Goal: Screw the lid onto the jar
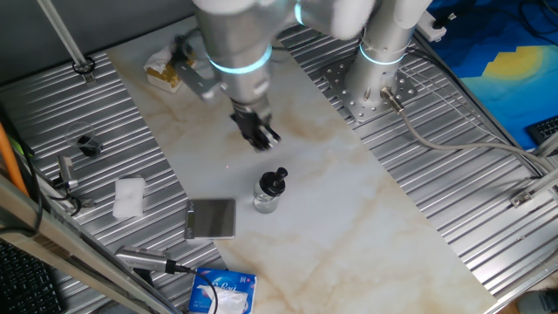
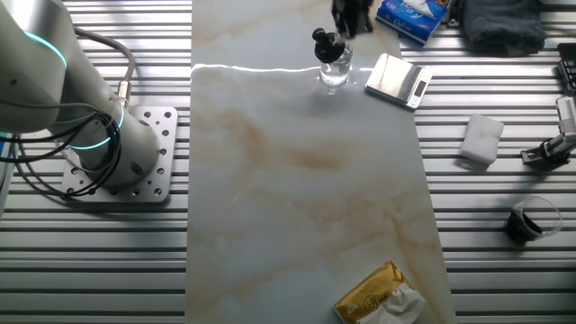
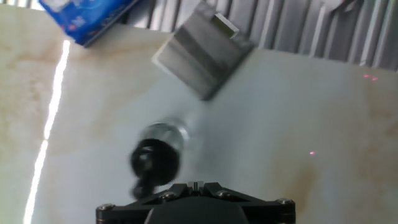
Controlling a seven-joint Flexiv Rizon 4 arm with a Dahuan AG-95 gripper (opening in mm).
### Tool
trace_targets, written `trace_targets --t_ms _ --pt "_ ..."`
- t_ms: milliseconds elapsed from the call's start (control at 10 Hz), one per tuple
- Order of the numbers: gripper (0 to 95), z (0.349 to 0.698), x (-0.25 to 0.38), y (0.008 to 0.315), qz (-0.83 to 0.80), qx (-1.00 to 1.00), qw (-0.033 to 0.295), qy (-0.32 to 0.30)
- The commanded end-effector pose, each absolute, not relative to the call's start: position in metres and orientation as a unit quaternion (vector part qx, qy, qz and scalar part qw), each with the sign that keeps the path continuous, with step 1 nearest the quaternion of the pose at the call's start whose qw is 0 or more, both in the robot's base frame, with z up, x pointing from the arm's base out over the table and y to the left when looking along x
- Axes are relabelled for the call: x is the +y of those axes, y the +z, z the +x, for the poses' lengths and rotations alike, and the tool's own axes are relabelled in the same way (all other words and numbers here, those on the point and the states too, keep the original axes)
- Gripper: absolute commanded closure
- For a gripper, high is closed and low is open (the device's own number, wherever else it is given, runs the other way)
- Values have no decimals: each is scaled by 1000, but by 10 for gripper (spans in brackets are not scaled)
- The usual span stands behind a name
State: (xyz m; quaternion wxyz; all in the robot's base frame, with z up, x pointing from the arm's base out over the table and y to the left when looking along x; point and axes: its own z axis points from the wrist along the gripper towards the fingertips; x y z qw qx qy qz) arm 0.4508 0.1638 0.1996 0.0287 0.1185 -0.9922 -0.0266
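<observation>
One fixed view: tool [image 1: 257,131] empty above lid [image 1: 275,180]

grey square plate [image 1: 211,218], white folded cloth [image 1: 129,197], blue packet [image 1: 223,292], yellow wrapper [image 2: 382,296]

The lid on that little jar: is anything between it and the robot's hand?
Nothing visible. The hand hangs above the marble table, apart from the lid, which already sits on the jar.
</observation>
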Motion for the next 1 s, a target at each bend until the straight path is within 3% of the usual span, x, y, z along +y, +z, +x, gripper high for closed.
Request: trace_targets --t_ms 100,600,1000 --pt "950 440 183 193 110 -993 25 -27" --pt "950 431 199 187 116 -993 -17 -21" --pt "950 431 199 187 119 -992 -29 -15"
